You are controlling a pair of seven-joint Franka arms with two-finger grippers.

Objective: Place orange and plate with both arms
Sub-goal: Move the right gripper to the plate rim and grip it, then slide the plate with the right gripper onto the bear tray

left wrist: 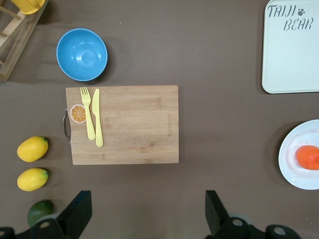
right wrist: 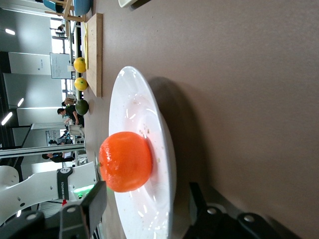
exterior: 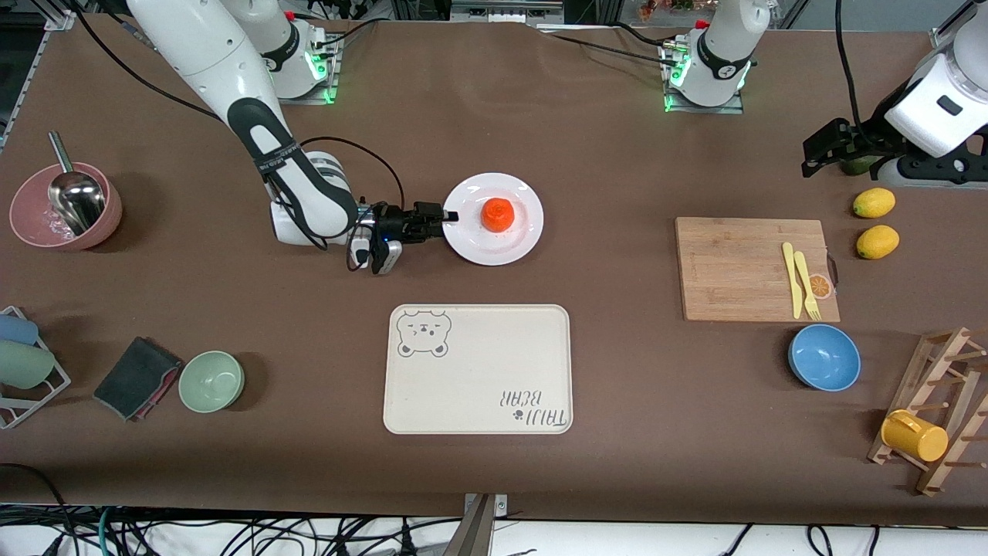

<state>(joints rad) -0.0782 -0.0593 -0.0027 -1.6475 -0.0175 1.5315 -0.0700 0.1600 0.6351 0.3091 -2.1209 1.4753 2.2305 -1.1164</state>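
Now plate [exterior: 494,239] flat, orange [exterior: 498,215] on it; right tool [exterior: 446,217] spread astride rim; left tool [left wrist: 144,211] spread.

A bright orange-red orange [exterior: 498,214] sits on a glossy white plate [exterior: 519,239]; the tray [exterior: 478,401] is cream, bear-printed.

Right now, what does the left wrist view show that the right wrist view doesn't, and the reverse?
Left wrist only: the left claw open over bare table. Right wrist only: the right claw, fingers either side of the glossy white round plate rim. Both: that plate, the small orange-red fruit on it, two yellow lemons, the dark green avocado, the round blue bowl, the yellow plastic fork and knife on the bamboo cutting board.
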